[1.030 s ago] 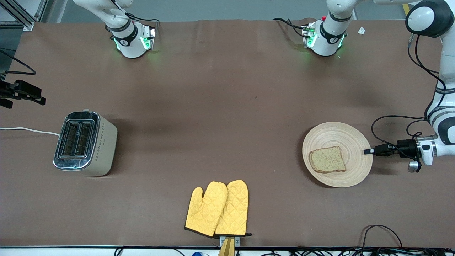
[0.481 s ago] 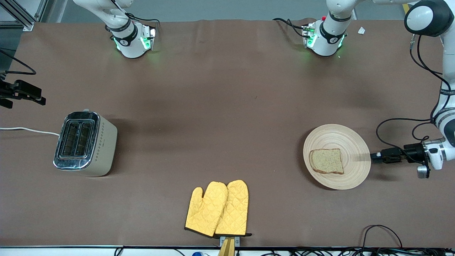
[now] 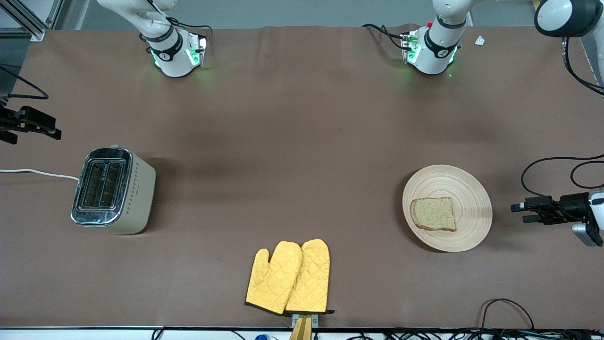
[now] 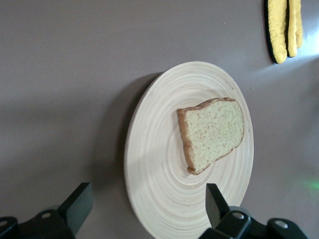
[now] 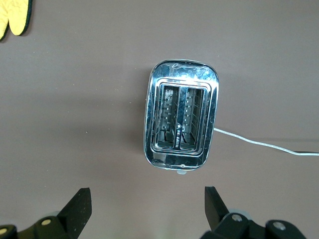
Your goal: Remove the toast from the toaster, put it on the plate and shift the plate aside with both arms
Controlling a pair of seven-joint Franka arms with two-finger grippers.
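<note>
At the left arm's end of the brown table [image 3: 302,156], the round pale wooden plate [image 3: 467,189] lies flat with the squarish speckled slice of toast [image 3: 433,214] on it, toward the side nearer the table's middle. A second ago the left gripper [image 3: 519,213] was pinched on the plate's rim; now it has let go and drawn back toward the table's end, its fingers [image 4: 79,201] spread apart, a strip of bare cloth between them and the rim. The plate has settled flat and barely shifted. The right gripper [image 3: 56,133] waits, unchanged, spread wide above the chrome-topped beige toaster [image 3: 113,189]. The pair of yellow quilted oven mitts [image 3: 289,277] lies near the table edge closest to the front camera. Between toaster and plate the cloth is bare.
</note>
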